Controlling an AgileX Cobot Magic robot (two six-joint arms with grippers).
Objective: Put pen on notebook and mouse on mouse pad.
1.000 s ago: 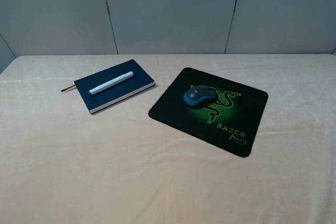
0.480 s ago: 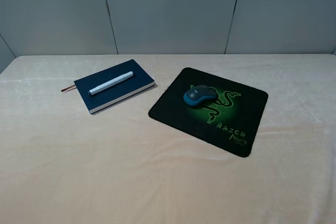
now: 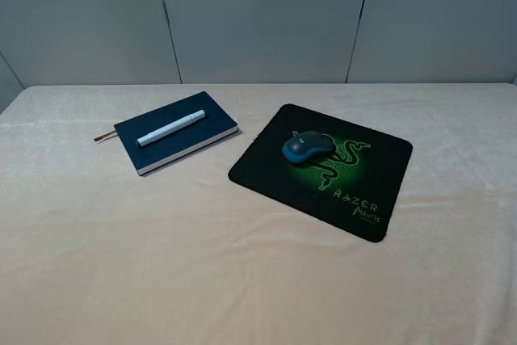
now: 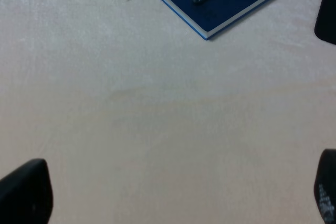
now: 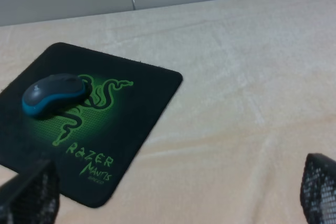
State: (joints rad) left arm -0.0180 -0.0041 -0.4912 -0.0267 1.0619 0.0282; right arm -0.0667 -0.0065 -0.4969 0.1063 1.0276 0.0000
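Pen (image 3: pixel 170 128) on notebook (image 3: pixel 176 131)

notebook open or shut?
Shut. The notebook lies flat, cover up, with the pen resting on top and page edges visible along its side.

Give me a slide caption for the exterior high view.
Pen resting on the closed notebook, mouse sitting on the mouse pad, no arms in frame.

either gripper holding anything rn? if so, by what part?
Nothing held. Left gripper and right gripper are both open over bare tablecloth. The pen lies on the notebook; the mouse sits on the mouse pad.
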